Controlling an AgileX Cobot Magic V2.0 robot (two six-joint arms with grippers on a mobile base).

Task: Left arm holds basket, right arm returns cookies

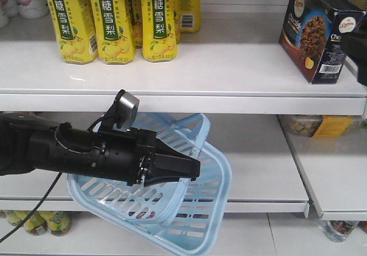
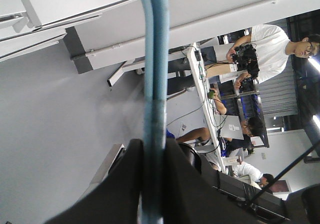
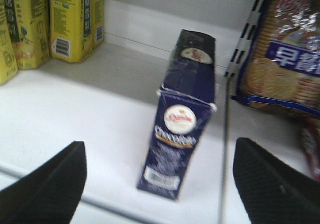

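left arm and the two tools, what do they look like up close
The left arm is a thick black cylinder with ribbed joints, thin black cables looping along and hanging under it, and a small black camera on top. Its tool is black, blocky and tapers to a point. Of the right tool, only two matte black, wedge-shaped fingers show, without visible markings.

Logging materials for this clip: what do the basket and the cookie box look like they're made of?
The basket looks like moulded plastic, light blue with a slight sheen; its slotted walls and thin handle suggest this. The cookie box looks like printed cardboard, dark navy and fairly matte, with folded edges and a worn flap corner.
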